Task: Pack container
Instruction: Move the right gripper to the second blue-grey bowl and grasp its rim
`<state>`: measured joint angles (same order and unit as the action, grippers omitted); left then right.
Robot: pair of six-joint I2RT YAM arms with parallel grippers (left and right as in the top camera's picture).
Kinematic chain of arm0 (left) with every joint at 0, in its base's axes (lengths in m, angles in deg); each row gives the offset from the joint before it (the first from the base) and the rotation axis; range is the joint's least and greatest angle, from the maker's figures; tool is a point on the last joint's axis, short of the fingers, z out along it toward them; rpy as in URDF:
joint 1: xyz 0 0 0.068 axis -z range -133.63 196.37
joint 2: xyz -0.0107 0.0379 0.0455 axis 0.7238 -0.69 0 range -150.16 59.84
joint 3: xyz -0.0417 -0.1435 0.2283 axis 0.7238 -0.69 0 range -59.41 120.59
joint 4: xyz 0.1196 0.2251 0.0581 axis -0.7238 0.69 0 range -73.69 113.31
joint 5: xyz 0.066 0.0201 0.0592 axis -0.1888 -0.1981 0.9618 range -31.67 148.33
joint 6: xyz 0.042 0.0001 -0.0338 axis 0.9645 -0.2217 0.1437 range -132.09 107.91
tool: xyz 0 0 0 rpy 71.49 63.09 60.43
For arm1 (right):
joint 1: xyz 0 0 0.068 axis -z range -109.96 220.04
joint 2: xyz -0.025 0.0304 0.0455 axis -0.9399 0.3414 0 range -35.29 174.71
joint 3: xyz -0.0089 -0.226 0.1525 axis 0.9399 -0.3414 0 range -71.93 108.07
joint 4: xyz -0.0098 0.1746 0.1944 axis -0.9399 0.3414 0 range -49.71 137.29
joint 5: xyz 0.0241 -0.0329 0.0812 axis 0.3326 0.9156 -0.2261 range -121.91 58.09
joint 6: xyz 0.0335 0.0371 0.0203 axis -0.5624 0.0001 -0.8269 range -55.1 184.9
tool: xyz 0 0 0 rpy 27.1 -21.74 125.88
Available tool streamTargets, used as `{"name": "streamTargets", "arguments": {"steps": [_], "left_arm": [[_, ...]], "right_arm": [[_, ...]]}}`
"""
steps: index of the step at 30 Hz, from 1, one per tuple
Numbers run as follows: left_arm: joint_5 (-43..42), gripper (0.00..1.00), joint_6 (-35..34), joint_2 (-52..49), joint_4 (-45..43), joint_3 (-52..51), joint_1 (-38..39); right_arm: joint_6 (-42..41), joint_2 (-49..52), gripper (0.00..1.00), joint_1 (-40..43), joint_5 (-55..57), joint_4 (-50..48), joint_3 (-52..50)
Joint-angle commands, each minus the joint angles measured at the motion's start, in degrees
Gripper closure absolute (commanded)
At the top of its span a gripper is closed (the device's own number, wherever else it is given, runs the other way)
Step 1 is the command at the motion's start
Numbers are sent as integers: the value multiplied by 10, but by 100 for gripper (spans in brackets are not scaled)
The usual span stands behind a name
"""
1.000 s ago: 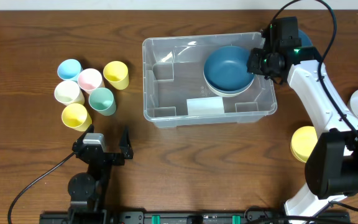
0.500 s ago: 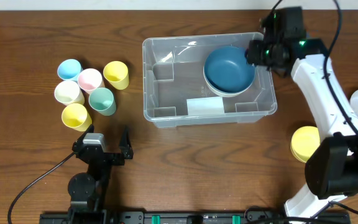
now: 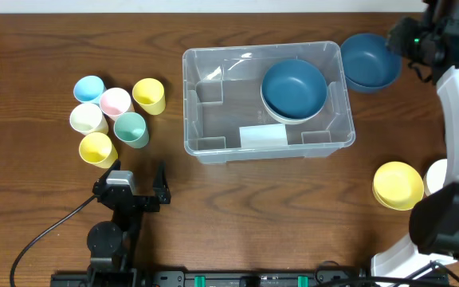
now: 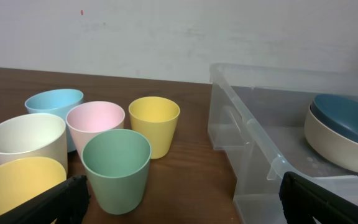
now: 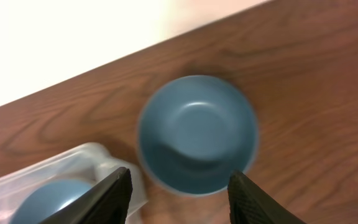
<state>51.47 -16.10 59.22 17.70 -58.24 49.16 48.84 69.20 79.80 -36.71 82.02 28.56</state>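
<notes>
"Where's the container (image 3: 213, 127) sitting?"

"Middle of the desk (image 3: 253, 215), with its white label (image 3: 261, 135) on the near wall. In its far right part a dark blue bowl (image 3: 294, 86) is nested in a cream bowl (image 3: 281, 118)."

"I see another blue one."

"Yes, a second blue bowl (image 3: 369, 62) is outside, on the wood just beside the container's far right corner. I can't tell whether the two touch. The right end effector (image 5: 179, 180) hangs over that bowl with its fingers partly open and nothing gripped. The wrist view there is a little blurred."

"And the left arm?"

"The left end effector (image 3: 138, 174) is low at the near left of the desk, fingers parted and empty. It faces a cluster of six cups to the left of the container. There's a light blue cup (image 3: 88, 88), a pink cup (image 3: 115, 102) and a yellow cup (image 3: 148, 96) at the back. In front of those are a cream cup (image 3: 88, 119) and a green cup (image 3: 131, 128), and a second yellow cup (image 3: 97, 148) is nearest the arm. They stand upright and packed close together."

"Anything on the right side?"

"A yellow bowl (image 3: 397, 185) sits near the right edge. A white bowl (image 3: 435, 177) is just beside it, partly hidden by the right arm."
</notes>
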Motion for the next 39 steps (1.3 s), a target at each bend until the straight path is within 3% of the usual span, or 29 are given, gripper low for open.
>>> {"name": "streamTargets", "arguments": {"steps": [1, 12, 39], "left_arm": [[-4, 2, 10, 3, 21, -9, 1], [-4, 2, 10, 3, 21, -9, 1], [-4, 2, 10, 3, 21, -9, 1]], "right_arm": [[-22, 49, 49, 11, 16, -10, 3], [-58, 175, 52, 23, 18, -38, 3], [-36, 193, 55, 61, 20, -36, -1]]}}
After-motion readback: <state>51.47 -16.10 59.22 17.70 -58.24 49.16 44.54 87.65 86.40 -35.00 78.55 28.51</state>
